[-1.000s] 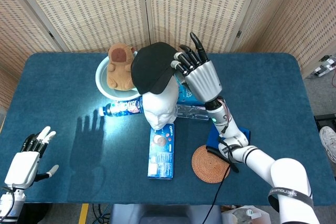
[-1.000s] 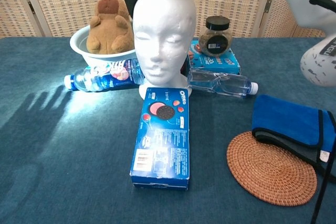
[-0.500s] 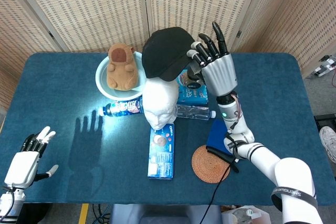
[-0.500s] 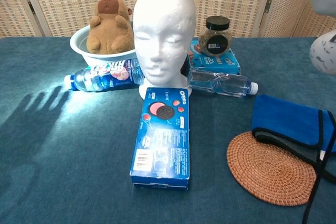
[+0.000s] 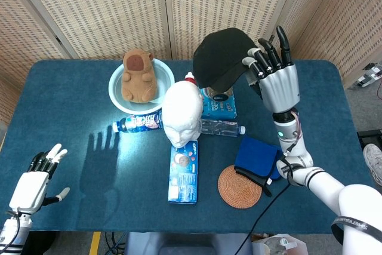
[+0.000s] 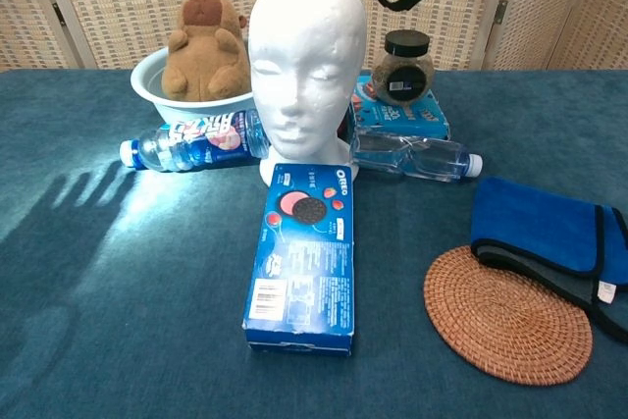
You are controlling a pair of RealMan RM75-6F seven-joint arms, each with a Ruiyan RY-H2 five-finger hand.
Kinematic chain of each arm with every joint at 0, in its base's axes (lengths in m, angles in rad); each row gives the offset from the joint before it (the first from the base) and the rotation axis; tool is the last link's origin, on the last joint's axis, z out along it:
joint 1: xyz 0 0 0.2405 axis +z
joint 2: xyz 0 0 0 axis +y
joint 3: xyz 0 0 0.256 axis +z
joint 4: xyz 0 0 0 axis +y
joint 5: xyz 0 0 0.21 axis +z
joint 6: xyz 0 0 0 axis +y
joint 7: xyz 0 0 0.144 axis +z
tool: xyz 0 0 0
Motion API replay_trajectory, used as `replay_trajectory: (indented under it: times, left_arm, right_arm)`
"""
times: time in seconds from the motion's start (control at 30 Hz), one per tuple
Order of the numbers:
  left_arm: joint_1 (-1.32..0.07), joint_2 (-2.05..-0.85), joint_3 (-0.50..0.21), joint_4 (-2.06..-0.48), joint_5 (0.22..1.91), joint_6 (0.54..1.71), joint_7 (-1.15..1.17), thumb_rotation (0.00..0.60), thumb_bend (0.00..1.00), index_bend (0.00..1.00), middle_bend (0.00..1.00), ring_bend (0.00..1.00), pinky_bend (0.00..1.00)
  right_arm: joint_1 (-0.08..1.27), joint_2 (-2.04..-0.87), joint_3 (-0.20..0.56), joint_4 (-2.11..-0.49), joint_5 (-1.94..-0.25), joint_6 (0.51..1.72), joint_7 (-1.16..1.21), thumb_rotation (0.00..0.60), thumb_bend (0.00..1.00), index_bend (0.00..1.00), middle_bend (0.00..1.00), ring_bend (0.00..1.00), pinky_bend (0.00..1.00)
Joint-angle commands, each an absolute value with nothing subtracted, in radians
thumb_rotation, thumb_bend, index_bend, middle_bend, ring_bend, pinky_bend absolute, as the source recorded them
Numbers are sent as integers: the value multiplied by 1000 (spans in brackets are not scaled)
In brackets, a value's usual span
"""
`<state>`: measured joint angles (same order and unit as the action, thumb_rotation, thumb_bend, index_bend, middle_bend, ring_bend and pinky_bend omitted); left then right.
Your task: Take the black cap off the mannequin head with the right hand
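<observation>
Black fabric cap (image 5: 222, 58): held aloft at its edge in the fingers (image 5: 266, 59) of the right hand (image 5: 277, 82), clear of the white foam mannequin head (image 5: 181, 113). Grip to be kept firm; cap to be carried sideways, clear of the brown-lidded jar (image 6: 404, 67).

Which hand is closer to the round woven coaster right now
Right. The right hand holds the black cap up behind the woven coaster; the left hand sits open far across the table's near-left corner.
</observation>
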<state>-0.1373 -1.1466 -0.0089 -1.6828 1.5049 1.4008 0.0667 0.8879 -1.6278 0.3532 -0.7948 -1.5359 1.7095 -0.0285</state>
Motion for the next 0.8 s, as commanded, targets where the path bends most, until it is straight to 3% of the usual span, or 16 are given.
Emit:
replay_trajectory:
  times: [0.03,0.8]
  left_arm:
    - [-136,-1146,-8,-1683,1506,1404,66,600,192,42,0,24,0]
    - [-132,-1149,3,-1680,1520,1407,60,600,192,42,0,24,0]
  right_arm:
    - [848,-1601,324,-818,-1545,1719,-39,600,461,852,472,276,44]
    - [630,-1490,241,-873,-1520,1719,-18,600,461,852,476,276,44]
